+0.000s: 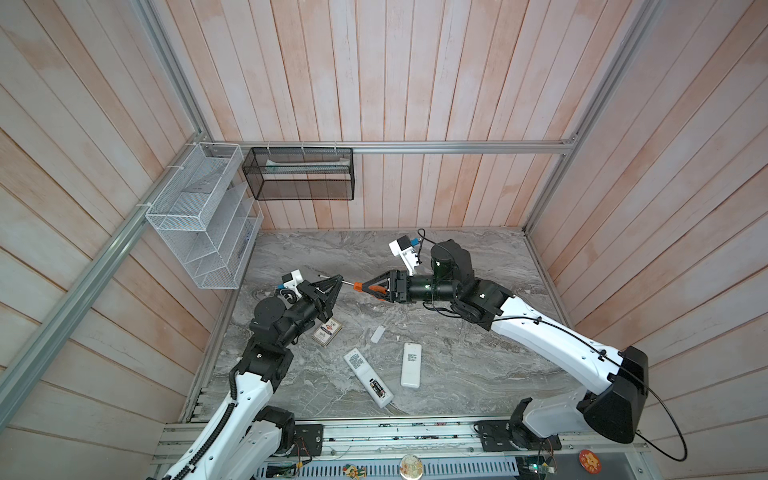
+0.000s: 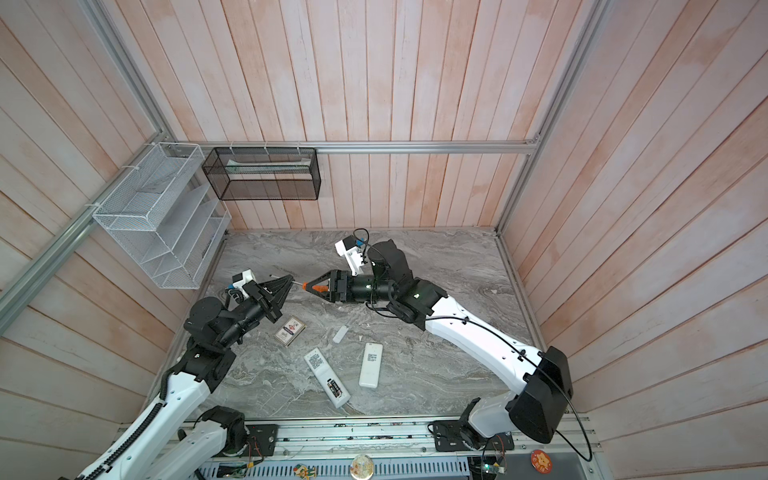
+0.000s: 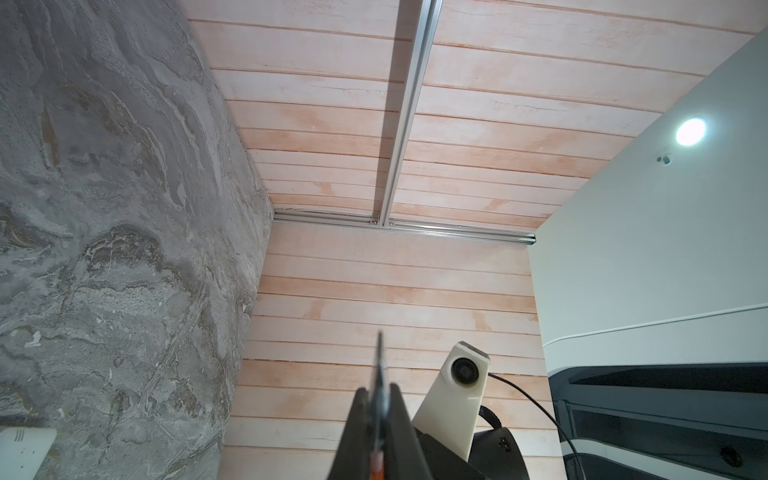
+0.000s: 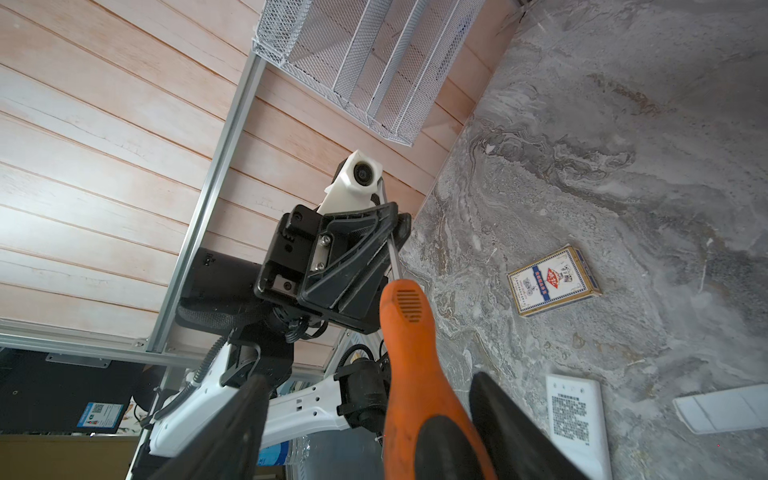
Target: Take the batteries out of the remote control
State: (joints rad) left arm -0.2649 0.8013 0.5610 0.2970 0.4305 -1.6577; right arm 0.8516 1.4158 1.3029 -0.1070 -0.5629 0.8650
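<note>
Two white remotes lie on the marble table in both top views. The nearer remote has its compartment open, showing black batteries. The other remote lies beside it. Both grippers are raised well behind them. An orange-handled screwdriver spans the gap between them. My left gripper is shut on its metal shaft. My right gripper stands open around the handle, with a gap on one side.
A small white cover and a playing-card box lie on the table behind the remotes. A white wire rack and a black mesh basket hang on the walls at the back left.
</note>
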